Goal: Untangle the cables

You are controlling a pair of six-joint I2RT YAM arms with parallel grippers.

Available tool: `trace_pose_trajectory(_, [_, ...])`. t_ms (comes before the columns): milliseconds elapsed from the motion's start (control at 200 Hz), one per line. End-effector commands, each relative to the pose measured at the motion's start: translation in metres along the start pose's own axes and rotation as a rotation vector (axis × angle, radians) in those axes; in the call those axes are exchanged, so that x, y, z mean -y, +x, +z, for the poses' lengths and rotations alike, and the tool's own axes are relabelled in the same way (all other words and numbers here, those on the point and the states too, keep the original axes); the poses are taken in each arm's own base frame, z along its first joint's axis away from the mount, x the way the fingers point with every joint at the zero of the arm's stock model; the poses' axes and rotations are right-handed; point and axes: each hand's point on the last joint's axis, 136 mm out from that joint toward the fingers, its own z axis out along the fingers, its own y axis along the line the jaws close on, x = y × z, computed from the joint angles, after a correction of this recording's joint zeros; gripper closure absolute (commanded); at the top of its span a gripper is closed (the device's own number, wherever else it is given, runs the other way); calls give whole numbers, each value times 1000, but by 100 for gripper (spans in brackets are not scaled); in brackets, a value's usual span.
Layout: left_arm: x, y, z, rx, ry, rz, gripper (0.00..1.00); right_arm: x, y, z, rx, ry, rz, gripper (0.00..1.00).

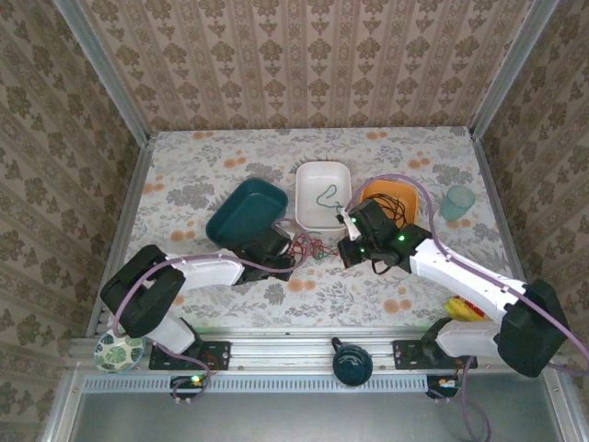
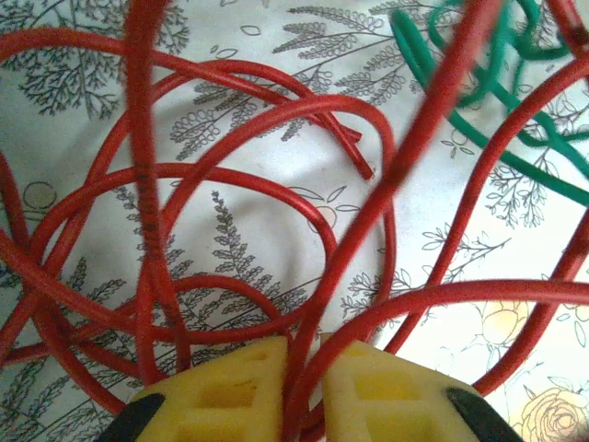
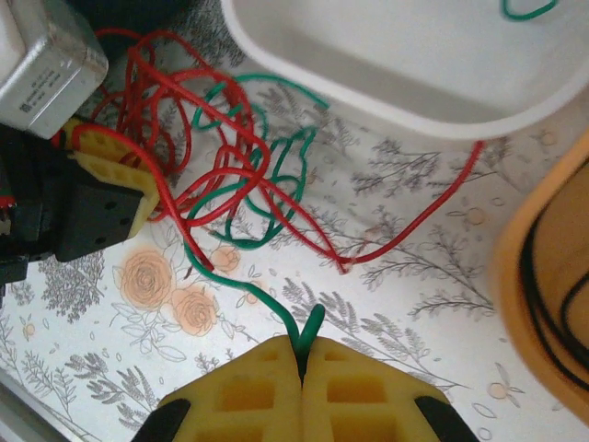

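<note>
The left arm folds at its elbow near the bench's (image 1: pixel 212 170) left edge, and its forearm runs rightward, low over the surface. This puts the left tool (image 1: pixel 287 253) at the left side of the cable tangle, just in front of a tipped teal bowl (image 1: pixel 244 212). In its wrist view the left tool (image 2: pixel 306 359) is clenched, its yellow fingers (image 2: pixel 230 391) nearly together with a strand of the red cable (image 2: pixel 140 138) pinched in the narrow slit between them. The other red loops fan upward over the floral cloth. The right arm bends at the far right, and its forearm slants up and to the left. The right tool (image 1: pixel 348 241) points toward the left one, with the red cable (image 1: pixel 311 247) bunched between them on the bench. In the right wrist view the right tool (image 3: pixel 302 354) is pressed shut on the end of the green cable (image 3: pixel 311 324). That cable curls away into the red cable's (image 3: pixel 170 97) loops beside the left tool (image 3: pixel 101 184). The green cable (image 2: pixel 515 164) also crosses the upper right of the left wrist view. A separate green piece (image 1: pixel 327 195) lies inside the white tray (image 1: pixel 313 210), which sits behind the tangle. Black cables (image 1: pixel 398 210) lie coiled in the orange bowl (image 1: pixel 382 191), just right of the tray.
</note>
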Motion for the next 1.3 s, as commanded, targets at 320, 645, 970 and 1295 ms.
trace_pose_trajectory(320, [-2,17,9,-47,21,-13,100,55,-39,-59,171,226,84,100])
trace_pose_trajectory(645, [-5,26,8,-65,14,-21,100,116,-39,-87,233,425,246,100])
trace_pose_trajectory(970, [4,23,-2,-30,67,1,100,47,-41,-63,198,-3,164,100])
trace_pose_trajectory(1295, [40,-15,-31,71,200,85,100,-11,-11,-14,38,-171,97,100])
